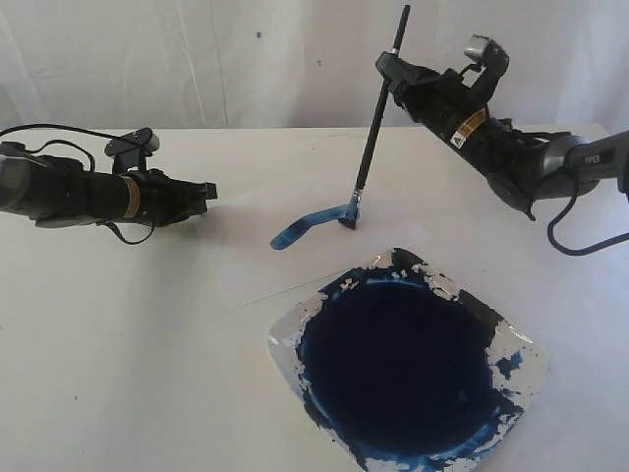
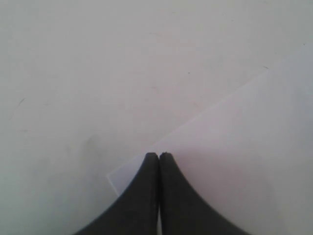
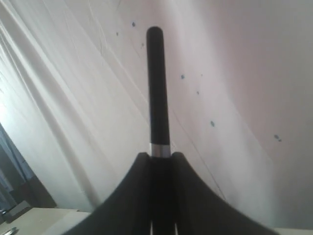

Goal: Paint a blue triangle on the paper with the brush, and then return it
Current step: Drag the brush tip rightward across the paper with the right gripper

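- the right claw [image 1: 391,67] pinches the brush [image 1: 378,123] high on its black handle, the jaws closed on it from both sides; only a short end of the handle shows above the grip.
- the brush leans, its top tipped toward the right arm, and its dark bristles touch the paper [image 1: 295,261].
- one curved blue stroke [image 1: 310,224] runs on the paper from the bristles toward the left arm's side.
- the left claw [image 1: 206,193] is pressed together with nothing in it, well apart from the brush; its wrist view shows its tips over a corner of the paper.
- a dish [image 1: 521,364] with a dark blue paint pool sits on the worktop [image 1: 118,344], near the stroke but apart from it.
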Robot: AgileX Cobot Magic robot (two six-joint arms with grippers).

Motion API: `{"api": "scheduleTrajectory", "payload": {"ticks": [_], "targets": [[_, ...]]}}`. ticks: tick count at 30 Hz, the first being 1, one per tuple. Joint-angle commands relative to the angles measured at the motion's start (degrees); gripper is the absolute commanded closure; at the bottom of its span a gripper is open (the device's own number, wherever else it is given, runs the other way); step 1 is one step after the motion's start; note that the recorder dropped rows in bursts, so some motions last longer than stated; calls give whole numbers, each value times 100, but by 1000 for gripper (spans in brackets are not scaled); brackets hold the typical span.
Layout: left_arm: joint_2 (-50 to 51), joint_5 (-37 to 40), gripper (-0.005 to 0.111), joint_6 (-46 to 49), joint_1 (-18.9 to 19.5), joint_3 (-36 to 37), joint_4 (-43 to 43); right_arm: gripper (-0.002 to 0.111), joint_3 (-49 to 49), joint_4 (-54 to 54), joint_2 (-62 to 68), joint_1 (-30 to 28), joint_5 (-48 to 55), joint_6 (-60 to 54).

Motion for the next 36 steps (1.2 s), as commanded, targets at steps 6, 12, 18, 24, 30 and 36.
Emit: {"api": "scheduleTrajectory", "payload": {"ticks": [6,12,18,24,30,36], "targets": [[7,32,107,38,-21,-11,96,108,-5,-1076,-11,-20,83,771],[7,32,107,38,-21,-11,96,108,-5,-1532,-11,-10,113,1211],[7,32,107,38,-21,-11,96,108,-5,-1595,-11,-10,-61,1619],[7,32,107,38,-21,-11,96,108,-5,-1829,-11,0,-71,1956],[7,32,107,38,-21,-11,96,108,-5,-1731,-11,51,-71,1956],[7,32,107,38,-21,-11,96,108,-5,-1511,-11,51,-71,1956]]}}
